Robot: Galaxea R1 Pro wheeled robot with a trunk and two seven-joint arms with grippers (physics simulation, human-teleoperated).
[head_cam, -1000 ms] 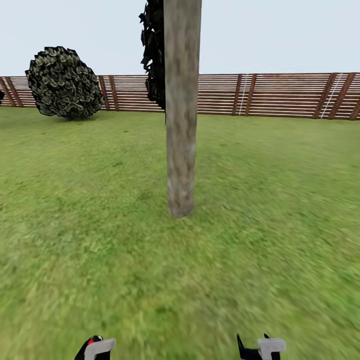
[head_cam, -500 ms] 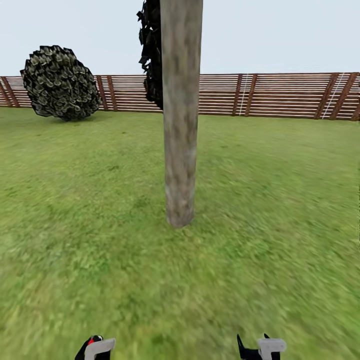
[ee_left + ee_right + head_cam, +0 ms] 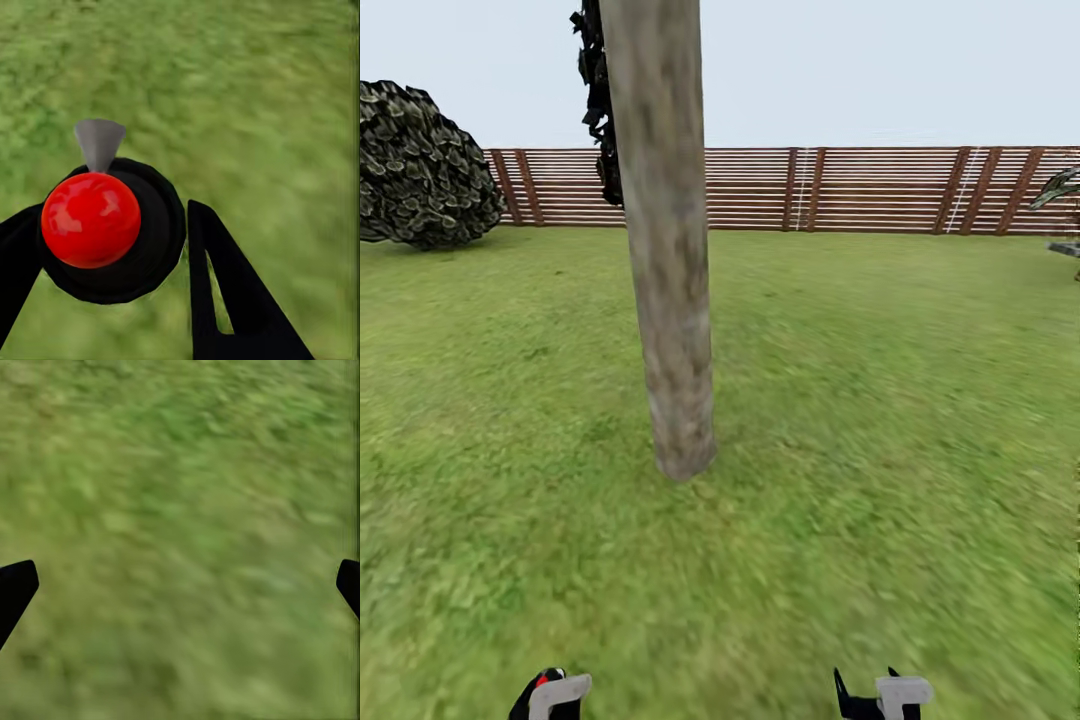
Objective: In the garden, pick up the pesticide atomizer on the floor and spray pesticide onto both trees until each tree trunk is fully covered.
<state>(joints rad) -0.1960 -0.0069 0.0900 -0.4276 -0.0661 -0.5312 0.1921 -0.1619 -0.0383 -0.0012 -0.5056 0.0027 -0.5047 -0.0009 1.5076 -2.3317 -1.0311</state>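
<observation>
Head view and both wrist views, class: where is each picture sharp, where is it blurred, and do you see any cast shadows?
Head view: tree trunk and fence crisp, near grass smeared, no cast shadow at the trunk's foot. Left wrist view: atomizer sharp with a soft highlight, grass blurred. Right wrist view: grass blurred throughout.

The left gripper (image 3: 112, 247) held the pesticide atomizer (image 3: 112, 225) between its black fingers (image 3: 225, 292). Its red cap and grey nozzle showed. Blurred grass (image 3: 255, 90) lay beyond.
</observation>
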